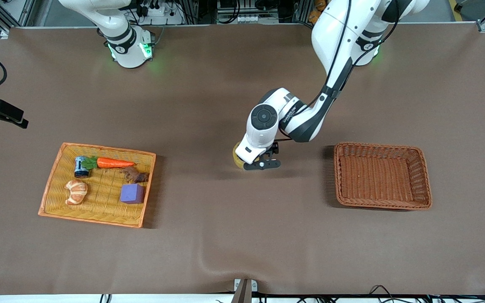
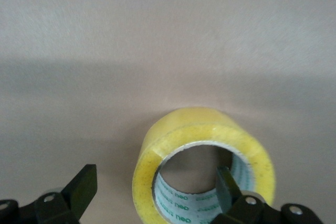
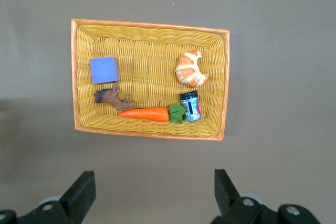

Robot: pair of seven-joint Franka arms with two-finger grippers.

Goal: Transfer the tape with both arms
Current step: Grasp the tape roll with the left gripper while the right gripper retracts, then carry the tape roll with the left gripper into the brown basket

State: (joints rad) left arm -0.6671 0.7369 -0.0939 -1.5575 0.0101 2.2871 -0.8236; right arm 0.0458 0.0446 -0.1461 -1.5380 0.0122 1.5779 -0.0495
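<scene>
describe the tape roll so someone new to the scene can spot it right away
Between the yellow wicker tray and the empty brown wicker basket, near the table's middle, the left gripper is a little above the brown cloth. The translucent yellow tape roll with grey printed core lies flat there, one finger above its hole. It is the only object outside the baskets.

The tape (image 1: 238, 156) is located at frame centre, between two baskets: one (image 1: 53, 198) at lower left, one (image 1: 423, 176) at centre right. The left gripper (image 1: 262, 164) is positioned at the tape.
</scene>
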